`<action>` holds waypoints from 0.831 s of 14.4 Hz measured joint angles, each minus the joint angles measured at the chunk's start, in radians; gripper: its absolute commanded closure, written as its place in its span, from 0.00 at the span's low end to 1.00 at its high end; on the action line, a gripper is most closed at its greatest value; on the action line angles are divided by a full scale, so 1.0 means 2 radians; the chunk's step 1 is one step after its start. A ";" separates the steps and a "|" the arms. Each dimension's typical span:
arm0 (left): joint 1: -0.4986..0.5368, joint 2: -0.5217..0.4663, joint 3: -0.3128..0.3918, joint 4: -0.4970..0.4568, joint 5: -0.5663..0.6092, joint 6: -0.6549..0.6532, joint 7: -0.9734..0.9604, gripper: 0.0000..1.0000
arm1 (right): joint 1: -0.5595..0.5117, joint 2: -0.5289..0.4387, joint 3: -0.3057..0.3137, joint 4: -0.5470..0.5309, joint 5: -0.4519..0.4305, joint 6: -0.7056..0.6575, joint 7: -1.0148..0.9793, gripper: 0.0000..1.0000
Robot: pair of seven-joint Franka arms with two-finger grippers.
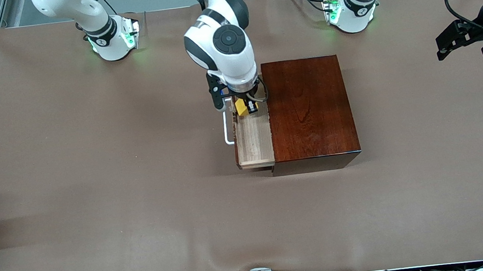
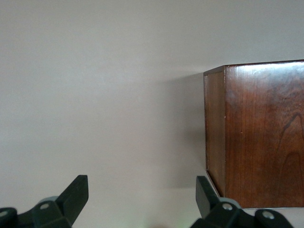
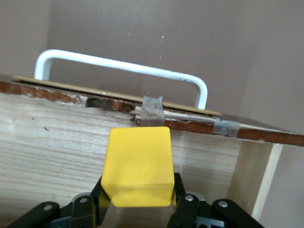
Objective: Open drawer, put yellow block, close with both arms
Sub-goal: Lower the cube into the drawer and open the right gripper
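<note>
1. A brown cloth (image 1: 95, 191) covered the whole table, and it showed some soft wrinkles toward the front camera. Cables and metal frame parts stood around the edges of the room.
2. The wooden box (image 1: 308, 110), glossy and reddish-brown, stood near the middle of the table. Its drawer (image 1: 254, 141) was pulled out toward the right arm's end, with the pale wood floor of the tray open to view and the white handle (image 1: 225, 130) at its front.
3. The right gripper (image 1: 248, 106) was over the drawer, at the end of the tray farther from the front camera. Its jaws were closed on the yellow block (image 1: 241, 106).
4. The left gripper (image 1: 458, 38) waited in the air over the left arm's end of the table, well apart from the box. Its jaws stood wide open and held nothing.
5. The right wrist view showed the yellow block (image 3: 139, 166) clamped between two black fingers (image 3: 176, 190), just above the inside of the drawer (image 3: 57, 147). Only this view showed grey tape (image 3: 152, 110) on the top edge of the drawer front, with the handle (image 3: 123, 69) seen past it.
6. The left wrist view showed a corner of the box (image 2: 259, 137) and bare cloth (image 2: 95, 95) between the open fingertips (image 2: 76, 192). The drawer did not appear there.
</note>
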 measured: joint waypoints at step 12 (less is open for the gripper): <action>-0.002 0.012 -0.043 -0.002 0.000 0.003 -0.020 0.00 | -0.001 0.016 -0.008 0.037 0.008 -0.012 0.006 0.86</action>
